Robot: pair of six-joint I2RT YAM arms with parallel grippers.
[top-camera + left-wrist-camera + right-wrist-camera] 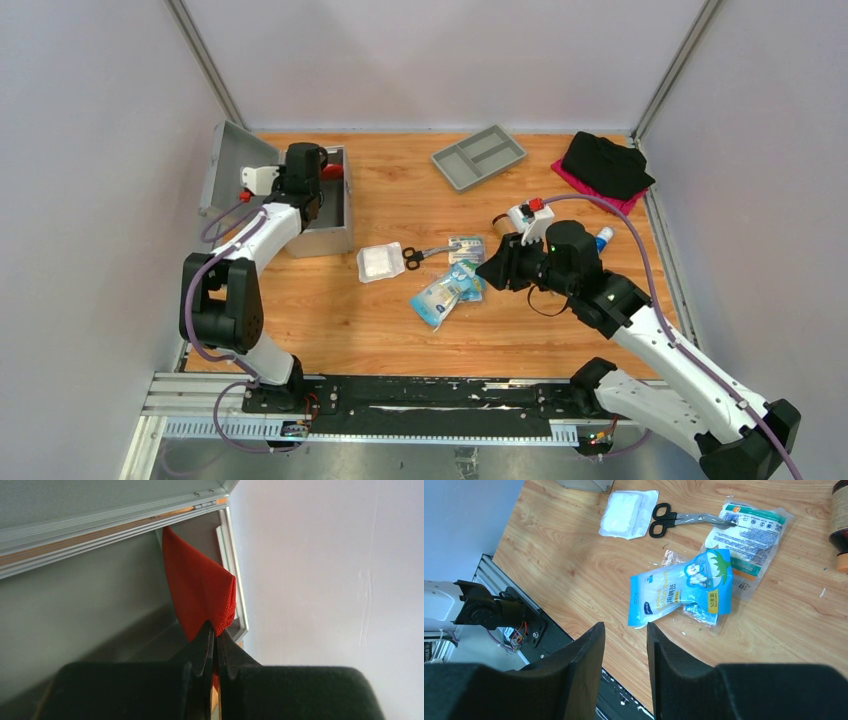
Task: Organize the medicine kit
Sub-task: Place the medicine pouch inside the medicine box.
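Where the left tool point(215, 628) grips, red mesh point(199, 582) folds.

Right claw point(625, 630) held apart above the wooden surface point(564, 575). Ahead, blue pouch point(681, 592) overlapping a printed packet point(751, 527). Beyond, black-handled scissors point(684, 517) just beside a white gauze pack point(629, 514). At right edge, possibly a brown bottle point(839, 515).

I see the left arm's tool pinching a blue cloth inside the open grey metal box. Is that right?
Not quite: the cloth is red, not blue. The left wrist view shows the left tool shut on a red mesh cloth inside the open grey metal box.
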